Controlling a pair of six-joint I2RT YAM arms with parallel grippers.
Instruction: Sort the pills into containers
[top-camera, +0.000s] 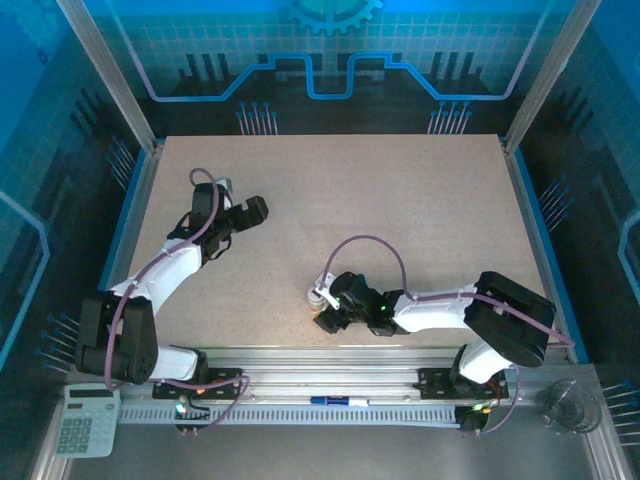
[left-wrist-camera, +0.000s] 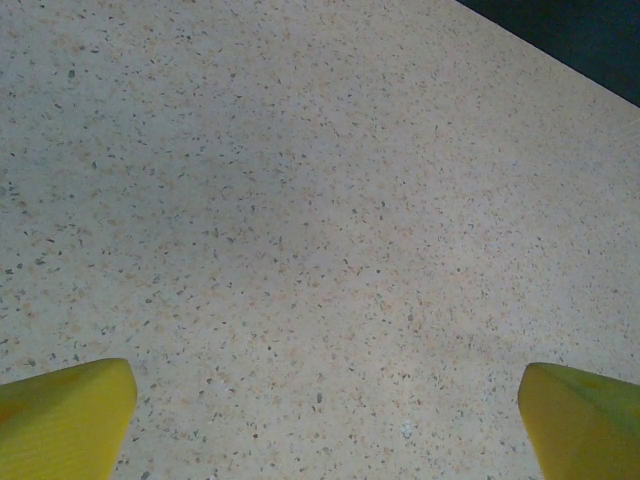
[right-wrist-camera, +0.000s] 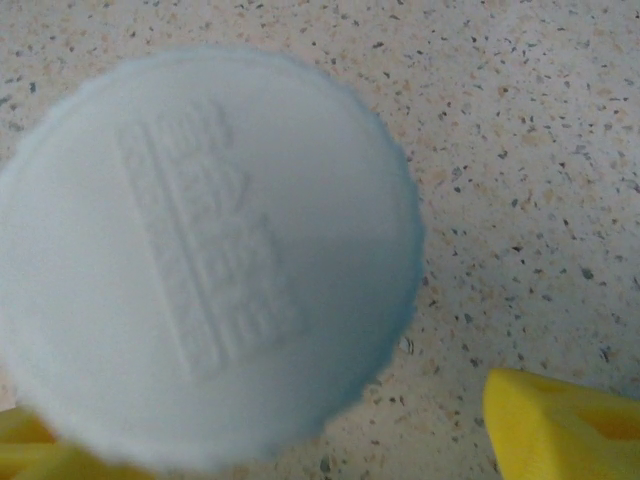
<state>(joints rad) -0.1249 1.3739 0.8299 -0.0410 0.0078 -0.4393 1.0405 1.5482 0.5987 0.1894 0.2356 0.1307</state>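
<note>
Speckled beige table (top-camera: 420, 200) under blue-lit walls carries no sign of sorting. Close to the near edge, about mid-table, a white ribbed cap (right-wrist-camera: 210, 250), likely a pill bottle's lid, sits between the fingers of the right gripper (right-wrist-camera: 270, 445). They stand spread on either side, the right-hand one clear of the cap. Left gripper (left-wrist-camera: 325, 420) hangs wide apart over bare surface farther back on the left. I judge the task barely begun: the lid is on and no pill is placed.

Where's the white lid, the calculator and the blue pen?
white lid (right-wrist-camera: 200, 260), right wrist view, middle of its top.
calculator (top-camera: 86, 428), top external view, its keypad.
blue pen (top-camera: 335, 401), top external view, middle of its barrel.
</note>
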